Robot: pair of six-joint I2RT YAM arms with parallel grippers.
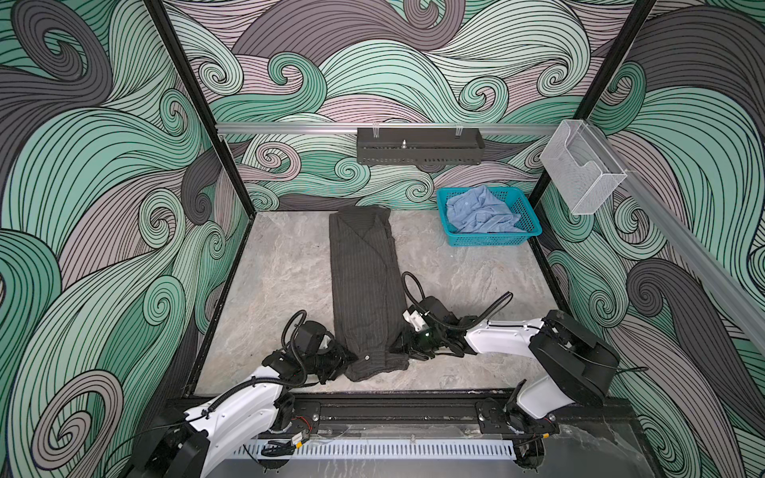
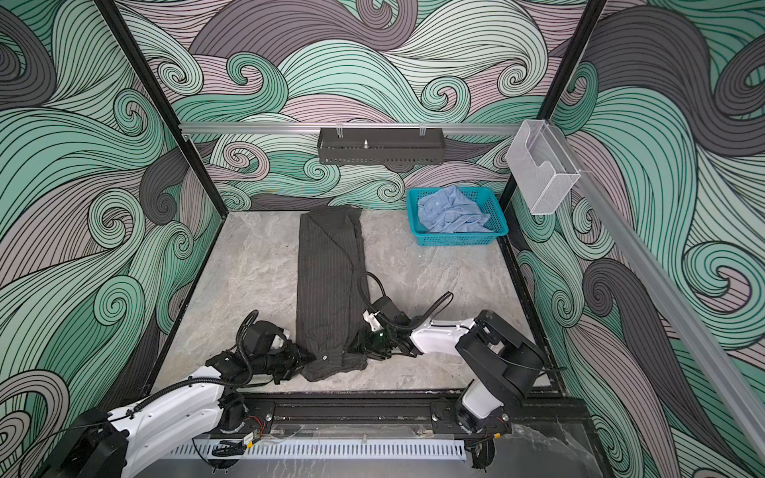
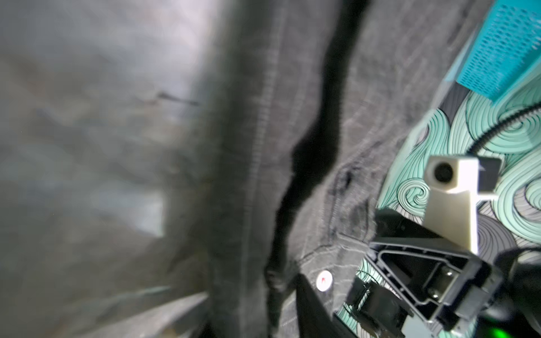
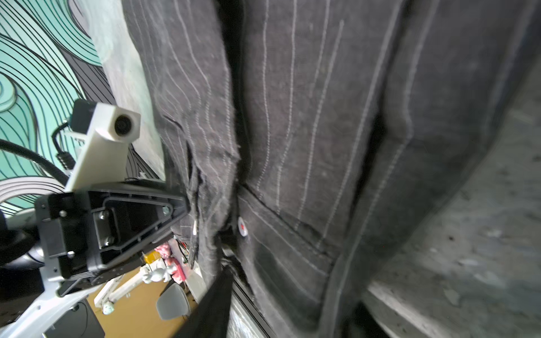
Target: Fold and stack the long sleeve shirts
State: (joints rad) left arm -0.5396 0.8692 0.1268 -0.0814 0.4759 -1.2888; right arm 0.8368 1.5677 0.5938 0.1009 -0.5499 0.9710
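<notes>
The dark grey pinstriped shirt (image 1: 364,285) (image 2: 329,281) lies on the table as a long narrow strip running from the back wall toward the front. My left gripper (image 1: 345,364) (image 3: 248,316) is at the strip's near left corner, its jaws closing on the hem. My right gripper (image 1: 399,347) (image 4: 292,307) is at the near right corner, with cloth filling the space between its jaws. A white button (image 3: 324,280) (image 4: 242,226) shows near the hem. The light blue shirt (image 1: 480,213) (image 2: 451,211) lies crumpled in the teal basket (image 1: 492,240) at the back right.
The grey marble table (image 1: 281,281) is bare on both sides of the strip. A black tray (image 1: 418,145) hangs on the rear rail and a clear holder (image 1: 579,169) on the right rail. A black rail (image 1: 393,409) runs along the front edge.
</notes>
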